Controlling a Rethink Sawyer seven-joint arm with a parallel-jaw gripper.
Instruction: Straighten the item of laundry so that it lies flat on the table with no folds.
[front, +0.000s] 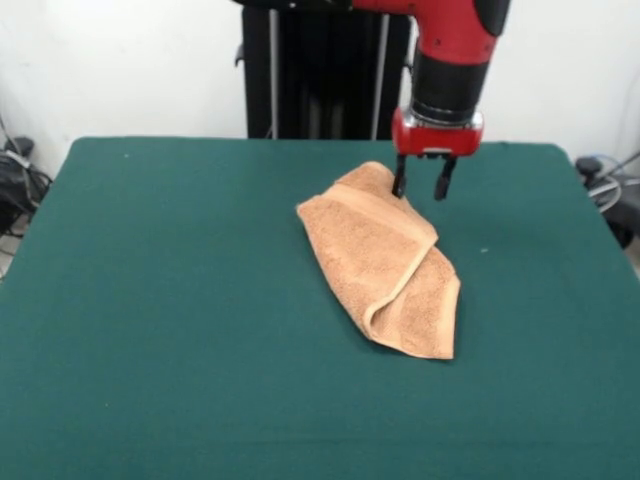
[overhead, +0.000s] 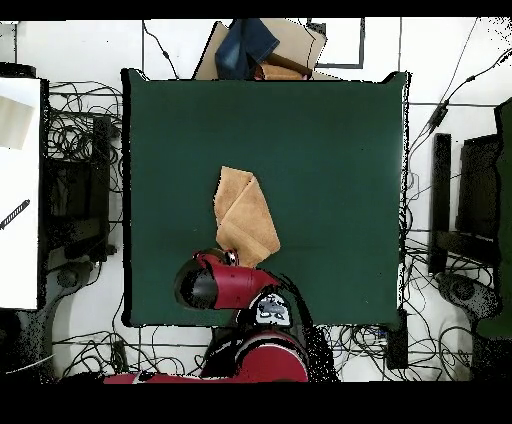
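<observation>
The light orange-tan towel (front: 385, 260) lies folded over itself on the dark green table (front: 160, 300), a long bunched shape with a rolled fold along its right side. In the overhead view the towel (overhead: 244, 216) sits a little left of the table's middle (overhead: 330, 170). My gripper (front: 421, 184) hangs from the red arm at the towel's far end, just above the cloth. Its two black fingers (front: 400, 180) stand apart and hold nothing; the left one in the front view is at the towel's far corner. In the overhead view the arm (overhead: 225, 284) covers the gripper.
The robot's black pedestal (front: 320, 70) stands behind the table's far edge. Cables and equipment (overhead: 75, 200) lie around the table on the floor. A brown box with blue cloth (overhead: 262, 48) sits beyond the table's edge opposite the robot.
</observation>
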